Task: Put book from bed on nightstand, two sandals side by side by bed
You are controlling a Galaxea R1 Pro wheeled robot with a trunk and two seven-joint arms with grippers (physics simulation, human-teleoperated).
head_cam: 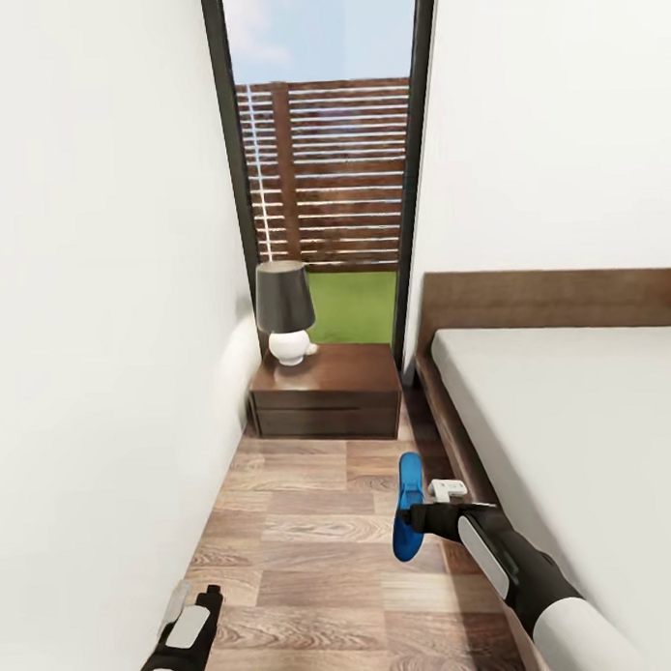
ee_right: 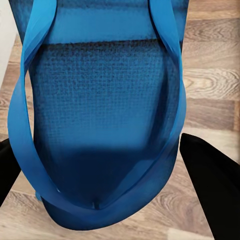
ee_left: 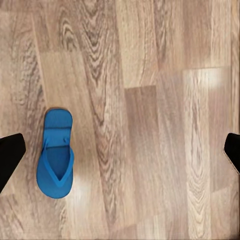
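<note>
Your bed [head_cam: 570, 414] fills the right side, its wooden edge bordering a narrow floor [head_cam: 304, 530] strip that runs to the nightstand [head_cam: 326, 389]. Your right gripper [head_cam: 416, 515] has its jaws clamped on one sandal [head_cam: 409, 507]. The left gripper [head_cam: 195, 611] has its jaws spread wide, empty, above the other sandal [ee_left: 56, 153]. No writing is readable.

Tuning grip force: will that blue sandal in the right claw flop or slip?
Probably light: the sandal is thin and flat. The right claw pinches it mid-length, both ends free, so some sag is possible. Its sole looks textured, so slipping seems unlikely.

Nightstand [head_cam: 326, 391] left of bed [head_cam: 571, 434]
</note>
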